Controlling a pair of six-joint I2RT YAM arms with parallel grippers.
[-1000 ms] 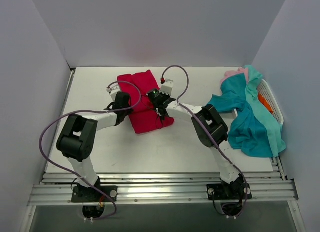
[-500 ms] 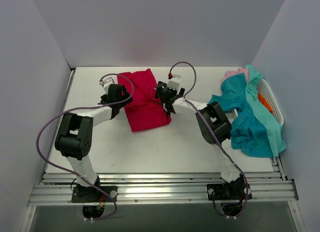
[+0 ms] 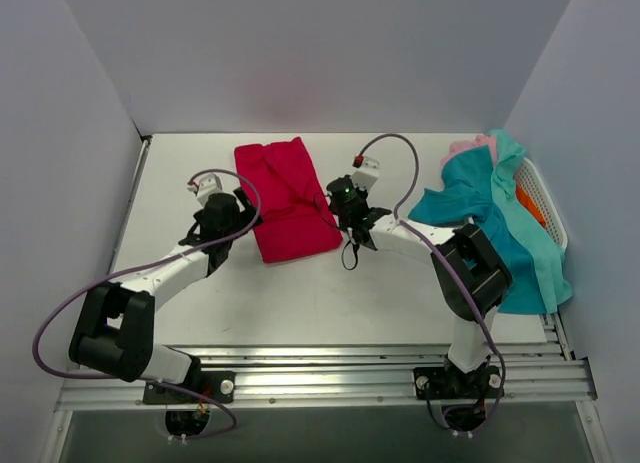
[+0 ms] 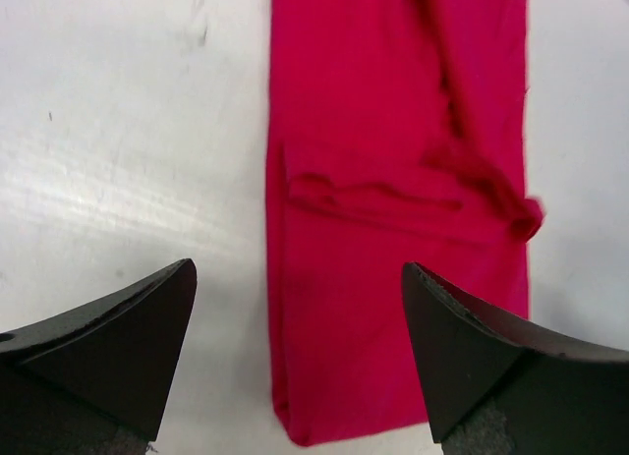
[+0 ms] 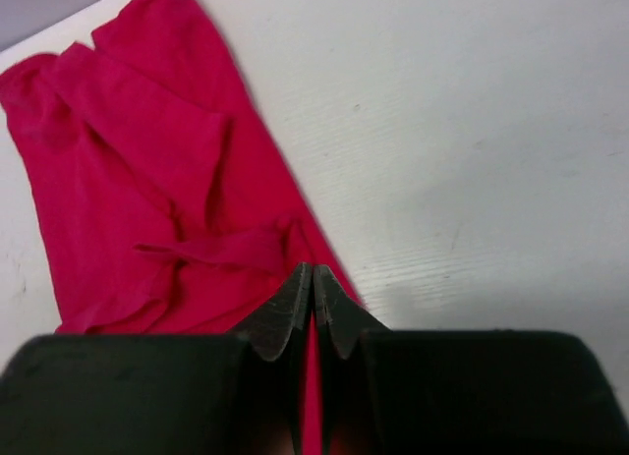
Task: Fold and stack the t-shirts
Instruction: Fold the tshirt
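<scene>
A crimson red t-shirt [image 3: 288,198] lies folded into a long strip on the white table [image 3: 300,293]; it also fills the left wrist view [image 4: 393,180] and the right wrist view [image 5: 147,180]. My left gripper [image 3: 243,205] hovers open at its left edge, fingers [image 4: 118,337] wide apart over the shirt's corner, holding nothing [image 4: 297,268]. My right gripper [image 3: 336,201] is shut at the shirt's right edge, its tips [image 5: 313,268] pressed together with no cloth seen between them. Several teal t-shirts [image 3: 495,238] and a pale pink one [image 3: 470,145] are heaped at the right.
A white slotted basket [image 3: 548,208] stands at the far right under the heap, with something orange [image 3: 530,205] inside. Grey walls close the table in at the left, back and right. Purple cables [image 3: 80,283] loop from both arms.
Both grippers have come off the red shirt: the left one opened and drew back to the left, the right one moved right and is shut again. The shirt now lies flatter.
</scene>
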